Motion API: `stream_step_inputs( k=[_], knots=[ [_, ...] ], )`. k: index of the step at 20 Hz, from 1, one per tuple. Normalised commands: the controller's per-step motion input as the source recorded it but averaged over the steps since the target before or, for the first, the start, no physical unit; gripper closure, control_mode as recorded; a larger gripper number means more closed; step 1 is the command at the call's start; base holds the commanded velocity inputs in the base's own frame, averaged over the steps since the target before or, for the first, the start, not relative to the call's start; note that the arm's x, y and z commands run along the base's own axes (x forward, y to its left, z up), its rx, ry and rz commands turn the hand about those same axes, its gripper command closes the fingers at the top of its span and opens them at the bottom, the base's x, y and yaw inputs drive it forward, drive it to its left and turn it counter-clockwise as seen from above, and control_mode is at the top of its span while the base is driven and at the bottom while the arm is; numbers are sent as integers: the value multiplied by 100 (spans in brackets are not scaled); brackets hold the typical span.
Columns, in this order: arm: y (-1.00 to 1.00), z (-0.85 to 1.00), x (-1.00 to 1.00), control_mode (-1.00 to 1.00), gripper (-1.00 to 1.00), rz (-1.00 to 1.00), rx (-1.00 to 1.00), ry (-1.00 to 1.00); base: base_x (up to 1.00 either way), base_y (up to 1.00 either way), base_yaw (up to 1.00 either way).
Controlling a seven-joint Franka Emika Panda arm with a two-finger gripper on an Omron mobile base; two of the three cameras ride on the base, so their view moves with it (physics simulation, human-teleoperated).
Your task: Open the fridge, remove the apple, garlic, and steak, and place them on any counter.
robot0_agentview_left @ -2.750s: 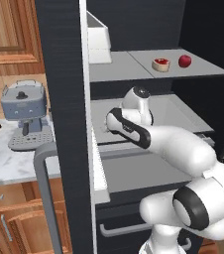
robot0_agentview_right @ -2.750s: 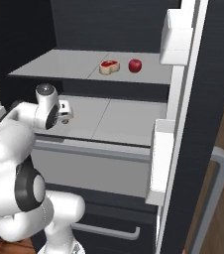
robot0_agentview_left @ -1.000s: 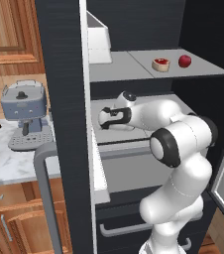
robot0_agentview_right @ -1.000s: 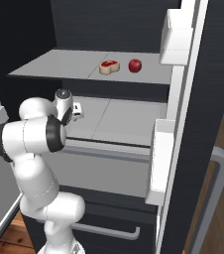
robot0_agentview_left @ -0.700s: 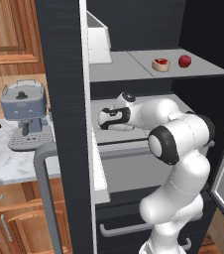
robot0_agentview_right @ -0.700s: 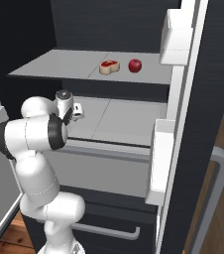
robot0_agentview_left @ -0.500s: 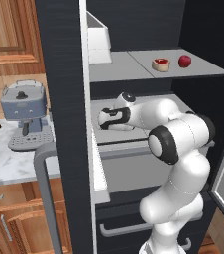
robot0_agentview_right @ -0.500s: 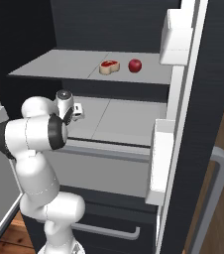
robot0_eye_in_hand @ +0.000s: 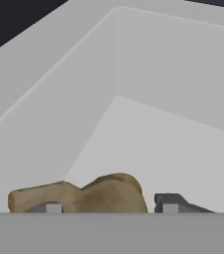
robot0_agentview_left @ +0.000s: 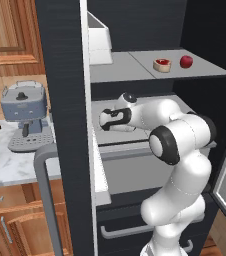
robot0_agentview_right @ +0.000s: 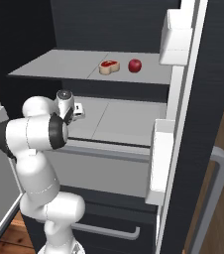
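Note:
The black fridge (robot0_agentview_left: 60, 100) stands with both doors open. On its upper shelf lie the steak (robot0_agentview_left: 161, 65) (robot0_agentview_right: 109, 66) and, just right of it, the red apple (robot0_agentview_left: 186, 61) (robot0_agentview_right: 135, 65). My gripper (robot0_agentview_left: 104, 120) (robot0_agentview_right: 79, 111) reaches into the left end of the middle shelf. In the hand view the tan garlic (robot0_eye_in_hand: 99, 193) lies between the two fingertips of the gripper (robot0_eye_in_hand: 111, 204). The left tip sits against the bulb, and a narrow gap shows at the right tip. The jaws are open around it.
The marble counter (robot0_agentview_left: 5, 160) left of the fridge carries a blue-grey coffee machine (robot0_agentview_left: 24, 107). White door bins (robot0_agentview_left: 99, 42) (robot0_agentview_right: 176, 37) jut from the open doors. A lower drawer handle (robot0_agentview_left: 130, 231) runs below the shelf.
Since the earliest frames the hand has pushed further into the left of the middle shelf. Over the last second it has held its place while the fingers draw in around the garlic.

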Motion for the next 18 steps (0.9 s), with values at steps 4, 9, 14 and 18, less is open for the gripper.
stream_step_inputs(
  k=[4, 9, 14, 18],
  knots=[
    [0, 0, 0, -100, 100, 0, 0, 0, 0, 0, 0],
    [0, 0, 0, -100, 100, 0, 0, 0, 0, 0, 0],
    [-3, 0, 0, -100, 100, 0, 0, 0, 0, 0, 0],
    [-11, 0, -38, -100, 100, -1, 1, -2, 0, 0, 0]
  ],
)
